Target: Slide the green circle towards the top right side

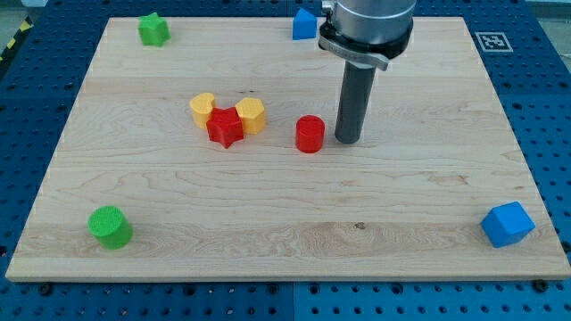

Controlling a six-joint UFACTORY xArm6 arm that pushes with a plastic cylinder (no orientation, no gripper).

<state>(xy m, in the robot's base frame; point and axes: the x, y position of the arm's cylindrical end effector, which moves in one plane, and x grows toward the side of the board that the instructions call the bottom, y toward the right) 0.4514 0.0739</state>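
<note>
Green circle (110, 226) near the board's (410, 205) 7 o'clock corner, my tip (348, 140) a bare rod holding nothing, mid-board, well apart from the circle at its 2 o'clock, just beside red cylinder (310, 135) at its 3 o'clock, red star (225, 127) between two yellow blocks (203, 108).

wooden board (268, 214), blue perforated table (36, 107), perhaps metal

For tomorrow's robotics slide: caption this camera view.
My tip stands just right of the red cylinder, far from the green circle at bottom left.
</note>
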